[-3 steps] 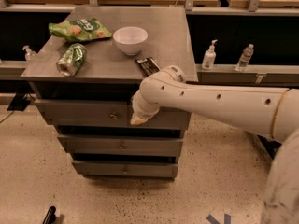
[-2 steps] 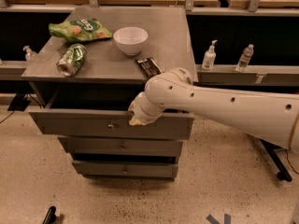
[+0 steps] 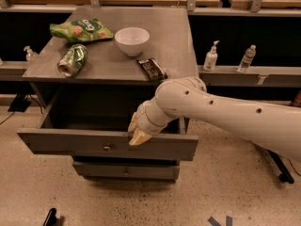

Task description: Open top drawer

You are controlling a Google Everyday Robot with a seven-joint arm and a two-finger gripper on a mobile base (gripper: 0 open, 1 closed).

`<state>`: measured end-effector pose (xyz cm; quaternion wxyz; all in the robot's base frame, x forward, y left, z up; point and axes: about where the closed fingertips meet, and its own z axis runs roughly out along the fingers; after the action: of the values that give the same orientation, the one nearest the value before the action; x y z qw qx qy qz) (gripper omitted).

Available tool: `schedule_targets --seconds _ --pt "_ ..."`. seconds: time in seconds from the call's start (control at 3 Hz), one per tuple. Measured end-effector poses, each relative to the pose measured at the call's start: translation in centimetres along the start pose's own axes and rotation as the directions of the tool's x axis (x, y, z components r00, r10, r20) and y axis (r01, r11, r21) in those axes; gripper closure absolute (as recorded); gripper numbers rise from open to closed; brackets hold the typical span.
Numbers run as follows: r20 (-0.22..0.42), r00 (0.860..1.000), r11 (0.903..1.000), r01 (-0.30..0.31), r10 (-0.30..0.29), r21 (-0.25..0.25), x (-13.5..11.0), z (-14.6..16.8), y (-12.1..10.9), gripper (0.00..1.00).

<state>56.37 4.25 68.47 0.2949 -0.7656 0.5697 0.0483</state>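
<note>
The top drawer (image 3: pixel 70 145) is a wide grey wooden drawer with a small round metal knob (image 3: pixel 107 148) at the centre of its front. It stands pulled far out of the grey cabinet (image 3: pixel 178 55), and its dark inside shows. My gripper (image 3: pixel 139 134) comes in from the right on a white arm. Its tan fingertips rest over the top edge of the drawer front, a little right of the knob.
On the cabinet top lie a green snack bag (image 3: pixel 80 30), a green can on its side (image 3: pixel 72 60), a white bowl (image 3: pixel 132 40) and a dark snack bar (image 3: pixel 151 69). A narrower drawer (image 3: pixel 124 171) sits below. Bottles (image 3: pixel 210 57) stand on a shelf to the right.
The top drawer has slid much farther out toward the camera, and my gripper has moved forward with its front edge.
</note>
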Motion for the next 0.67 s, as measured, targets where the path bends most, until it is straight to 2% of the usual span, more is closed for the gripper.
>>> schedule_targets --seconds 0.33,0.67 --pt "0.0 1.0 1.0 0.0 0.0 0.0 0.0 0.0 0.0 0.27" --pt "0.023 1.0 0.9996 -0.005 0.006 -0.029 -0.8 -1.7 2.8 0.11"
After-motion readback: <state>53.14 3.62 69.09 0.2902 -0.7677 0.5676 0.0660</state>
